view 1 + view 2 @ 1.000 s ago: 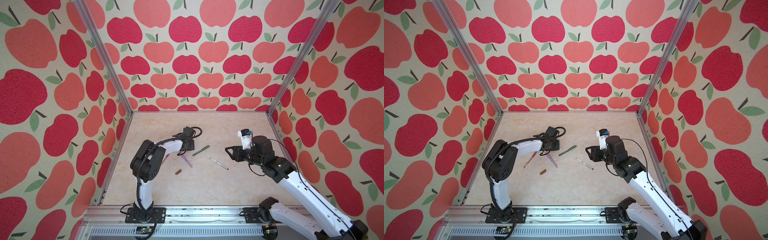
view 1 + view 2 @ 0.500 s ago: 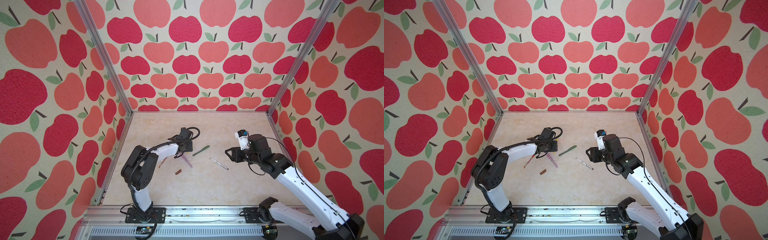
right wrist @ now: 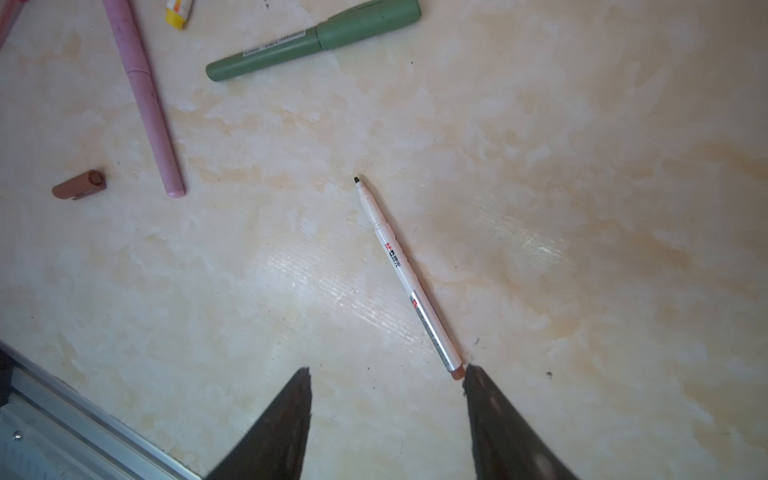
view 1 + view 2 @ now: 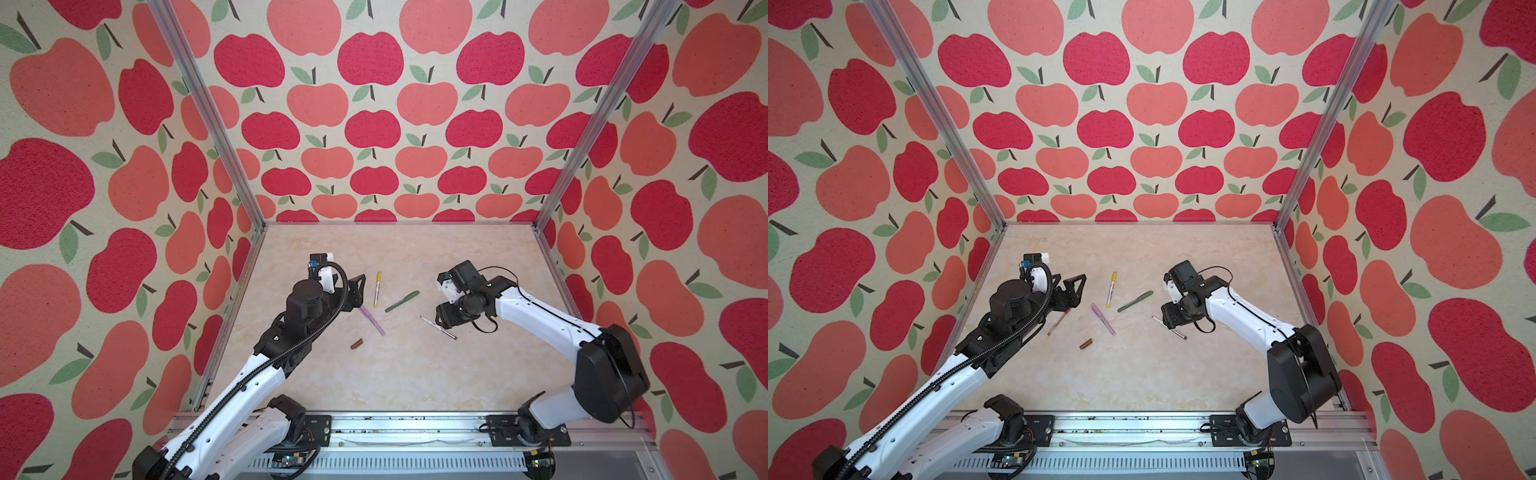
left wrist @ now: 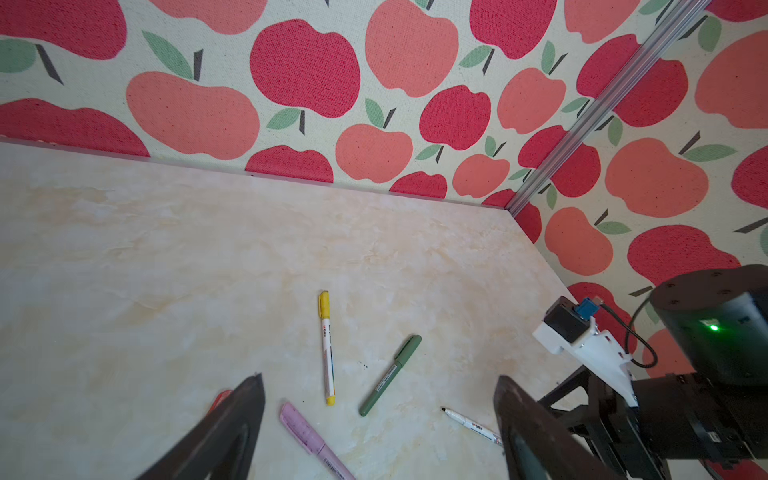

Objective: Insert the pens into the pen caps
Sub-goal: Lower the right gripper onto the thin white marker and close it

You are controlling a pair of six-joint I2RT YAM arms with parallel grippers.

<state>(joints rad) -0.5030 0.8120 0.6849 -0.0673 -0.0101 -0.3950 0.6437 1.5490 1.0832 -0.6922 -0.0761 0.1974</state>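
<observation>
Right of centre on the table (image 4: 415, 374), in both top views, lies the uncapped white pen with brown print (image 4: 438, 327). It runs on a slant from its black tip at upper left to its brown tail at lower right. The right gripper (image 4: 443, 318) hangs close over it, fingers spread and holding nothing.

From the right wrist camera, the tail end sits just beside one fingertip (image 3: 471, 374), perhaps touching. The barrel stretches away ahead of the fingers, so the pen lies in front of the gap and off to one side, not inside it. I'd judge the gripper must slide forward along the barrel and shift sideways before closing on it.

The brown cap (image 4: 356, 344) lies alone at lower left of the cluster, well apart from its pen, with the lilac pen (image 4: 372, 320) between them. The left gripper (image 4: 357, 291) is the nearer one to that cap. It hovers above the lilac pen's upper end, spread wide and empty.
</observation>
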